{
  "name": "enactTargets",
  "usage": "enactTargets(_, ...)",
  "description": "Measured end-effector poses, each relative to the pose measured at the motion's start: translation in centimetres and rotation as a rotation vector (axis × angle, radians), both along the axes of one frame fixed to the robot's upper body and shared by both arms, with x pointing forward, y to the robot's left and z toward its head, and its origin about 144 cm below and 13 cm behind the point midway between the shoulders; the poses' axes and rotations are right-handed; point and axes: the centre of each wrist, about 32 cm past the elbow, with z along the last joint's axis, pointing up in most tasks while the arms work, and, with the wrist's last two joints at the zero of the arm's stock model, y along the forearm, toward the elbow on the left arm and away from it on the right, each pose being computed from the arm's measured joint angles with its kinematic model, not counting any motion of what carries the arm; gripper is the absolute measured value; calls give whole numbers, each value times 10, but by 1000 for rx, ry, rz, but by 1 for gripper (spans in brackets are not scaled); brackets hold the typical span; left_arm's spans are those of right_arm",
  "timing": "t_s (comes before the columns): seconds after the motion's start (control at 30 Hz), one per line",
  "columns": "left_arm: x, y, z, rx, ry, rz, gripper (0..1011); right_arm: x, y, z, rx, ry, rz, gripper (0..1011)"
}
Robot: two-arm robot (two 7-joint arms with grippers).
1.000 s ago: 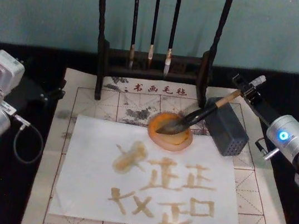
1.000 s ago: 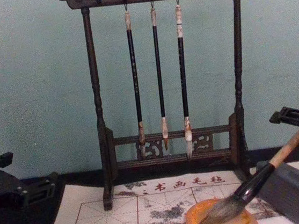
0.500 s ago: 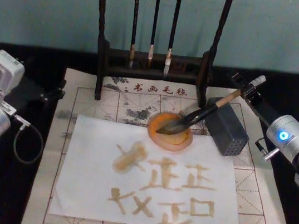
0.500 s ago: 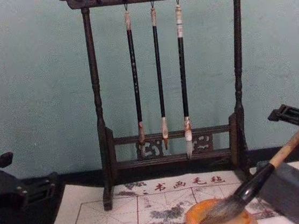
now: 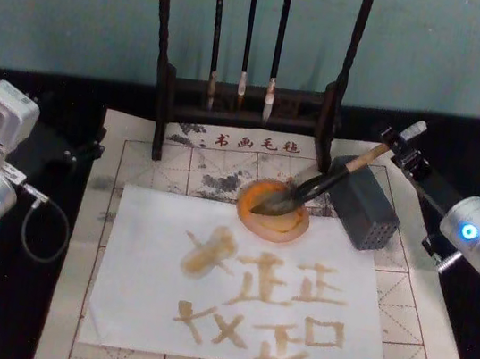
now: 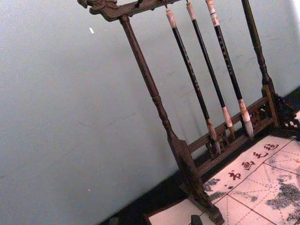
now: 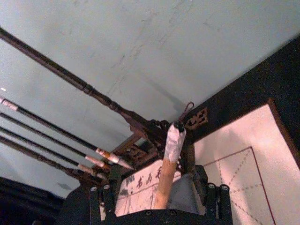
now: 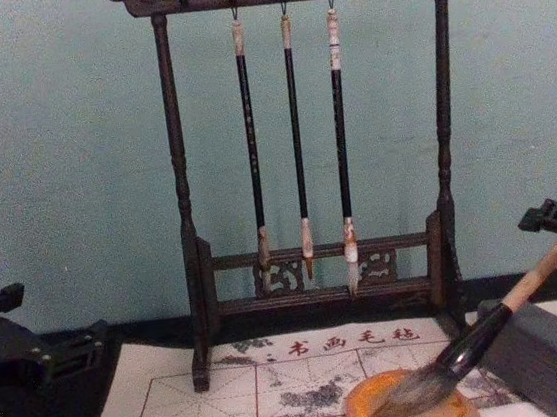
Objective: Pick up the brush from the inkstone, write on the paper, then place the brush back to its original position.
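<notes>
One gridded felt mat [image 5: 431,353] is spread on the black table, with a brush rack [image 5: 163,60] at its far edge. The paper [image 5: 148,247], already marked with brown characters, is laid mid-mat. A grey block [image 5: 366,212] is set near the mat's far right corner, the inkstone [image 5: 296,228] just beside it, at the paper's far edge. The brush [image 5: 316,186] is propped: bristles in the inkstone, handle leaned on the block. The handle's white end is straddled by the right gripper [image 5: 404,150], fingers spread, no contact seen. The left gripper [image 5: 68,152] is parked off the mat's left edge. The handle is judged stiff and light, best gripped on bare wood; the bristles are soft and wet.
</notes>
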Motion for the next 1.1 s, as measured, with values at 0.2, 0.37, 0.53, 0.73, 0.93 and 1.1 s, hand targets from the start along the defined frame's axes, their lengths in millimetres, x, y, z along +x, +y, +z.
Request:
enactTargets(0.2,0,0,0,0,0,0,1001,-21,-9,0,-26,-9,19,1000)
enactTargets(0.37,0,0,0,0,0,0,1001,-37,-12,0,-66,-41,23,1000)
enactTargets(0.53,0,0,0,0,0,0,1001,-55,-14,0,-189,-116,48,1000)
enactTargets(0.73,0,0,0,0,0,0,1001,-67,-14,0,-397,-215,90,1000)
enactTargets(0.93,0,0,0,0,0,0,1001,-75,-11,-4,-618,-323,115,1000)
enactTargets(1.1,0,0,0,0,0,0,1001,-78,-8,-8,-728,-370,125,1000)
